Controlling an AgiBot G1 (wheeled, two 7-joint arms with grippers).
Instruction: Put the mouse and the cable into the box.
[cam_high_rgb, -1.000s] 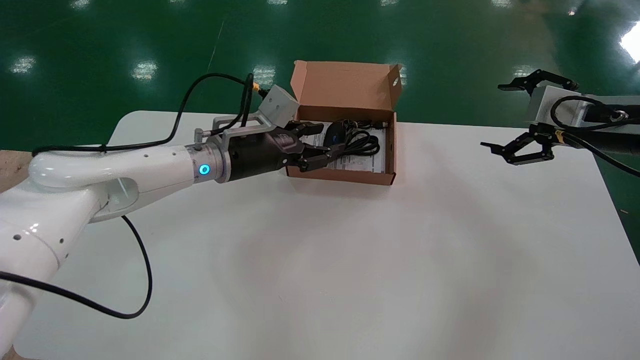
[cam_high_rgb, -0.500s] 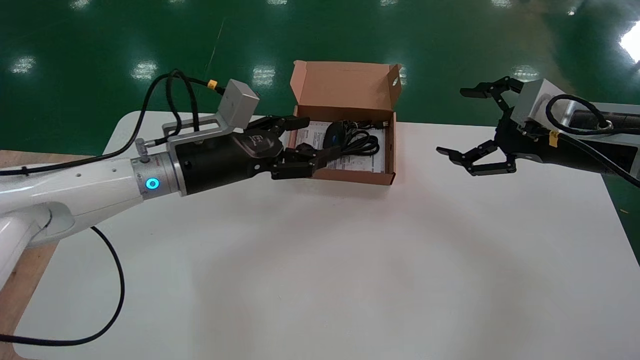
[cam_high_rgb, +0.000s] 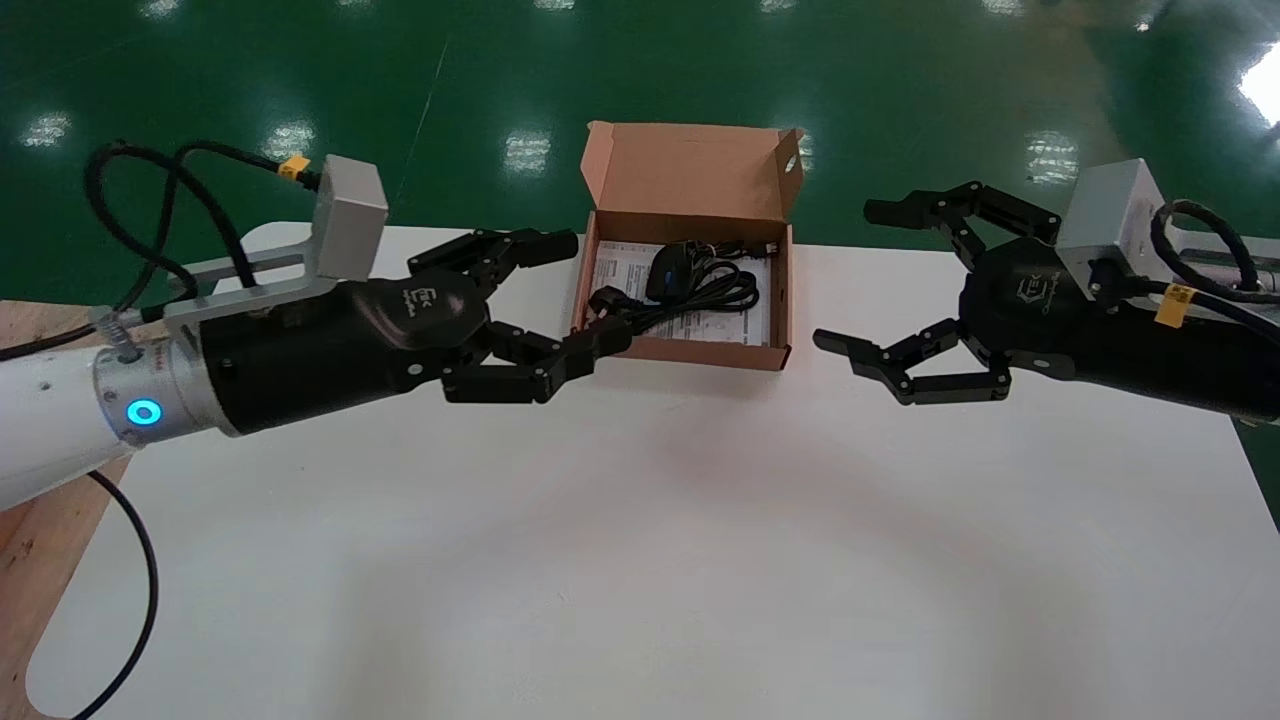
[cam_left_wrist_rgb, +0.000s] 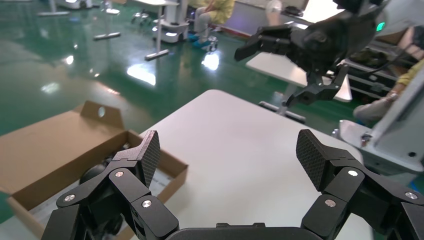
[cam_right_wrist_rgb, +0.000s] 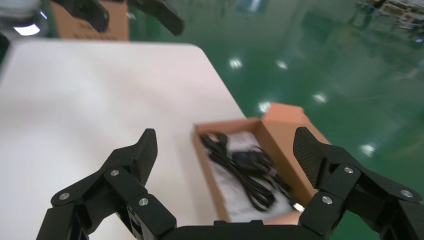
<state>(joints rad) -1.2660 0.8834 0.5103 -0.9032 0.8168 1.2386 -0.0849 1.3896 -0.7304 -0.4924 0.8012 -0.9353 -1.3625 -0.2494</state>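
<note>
The open cardboard box (cam_high_rgb: 690, 352) stands at the table's far middle, lid up. Inside it lie the black mouse (cam_high_rgb: 668, 270) and the coiled black cable (cam_high_rgb: 720, 290), on a printed sheet. My left gripper (cam_high_rgb: 595, 290) hovers open and empty at the box's left wall. My right gripper (cam_high_rgb: 850, 276) hovers open and empty a short way right of the box. The right wrist view looks down on the box (cam_right_wrist_rgb: 285, 145), the mouse (cam_right_wrist_rgb: 247, 160) and the cable (cam_right_wrist_rgb: 250, 187) between the fingers of the right gripper (cam_right_wrist_rgb: 225, 150). The left wrist view shows the left gripper (cam_left_wrist_rgb: 227, 150) with bare table between its fingers.
The white table (cam_high_rgb: 640, 550) stretches toward me, with rounded corners. A wooden surface (cam_high_rgb: 20, 330) adjoins its left edge and green floor lies beyond the far edge. My left arm's black cables (cam_high_rgb: 150, 230) loop above its wrist.
My left gripper has drawn back out of the box to its left side, and opened wider. My right gripper has come in from the far right toward the box.
</note>
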